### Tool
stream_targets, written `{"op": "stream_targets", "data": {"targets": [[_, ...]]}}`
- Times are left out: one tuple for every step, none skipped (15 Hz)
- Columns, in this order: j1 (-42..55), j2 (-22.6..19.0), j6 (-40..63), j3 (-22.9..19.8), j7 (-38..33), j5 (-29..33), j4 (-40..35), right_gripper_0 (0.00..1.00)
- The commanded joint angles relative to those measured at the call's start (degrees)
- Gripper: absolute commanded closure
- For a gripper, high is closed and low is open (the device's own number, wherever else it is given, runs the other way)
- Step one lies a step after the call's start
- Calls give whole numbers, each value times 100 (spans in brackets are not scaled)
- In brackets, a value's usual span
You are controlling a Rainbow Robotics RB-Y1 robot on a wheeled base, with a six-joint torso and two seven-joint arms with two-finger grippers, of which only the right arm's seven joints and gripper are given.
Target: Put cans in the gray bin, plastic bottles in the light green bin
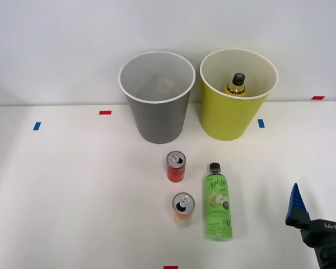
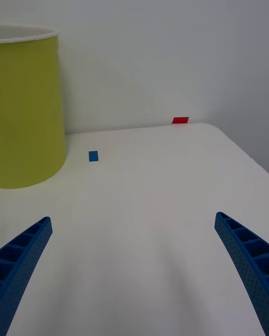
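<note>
One of the four items looks sorted so far: a black-capped bottle with a yellow label (image 1: pixel 235 84) stands inside the light green bin (image 1: pixel 224 120), its cap and shoulder showing above the rim. Three items are left for you on the white table (image 1: pixel 73 190). Your right gripper (image 2: pixel 134 269) hovers above the near right corner of the table, fingers spread wide and holding nothing; on the wrist camera its two blue ribbed fingers (image 2: pixel 22 257) stand well apart over bare tabletop. From the gripper, the green apple bottle (image 1: pixel 218 204) is the nearest piece, lying on its side to the gripper's left with its cap pointing away toward the bins. Just beyond that bottle, further left, the orange can (image 1: pixel 183 206) stands upright, and the red can (image 1: pixel 176 166) stands upright a little farther off, nearer the bins. The gray bin (image 1: pixel 157 115) is well ahead and to the left, touching or nearly touching the light green bin beside it; whether anything lies inside it I cannot tell. By my judgement, roughly a quarter of the job is finished: one bottle still goes to the lime bin and both cans to the gray.
</note>
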Motion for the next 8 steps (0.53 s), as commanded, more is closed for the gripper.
{"op": "stream_targets", "data": {"targets": [[-29, 23, -850, 174, -443, 467, 596, 0], [-46, 23, -1192, 183, -434, 502, 825, 0], [-64, 5, -1491, 183, -426, 529, 1036, 0], [-64, -30, -1808, 183, -373, 564, 1256, 0], [-46, -56, -2036, 192, -338, 590, 1396, 0], [-20, -91, -2247, 201, -294, 617, 1519, 0], [59, -153, -2361, 262, -188, 652, 1581, 0], [138, -197, -2414, 306, 93, 634, 1581, 0]]}}
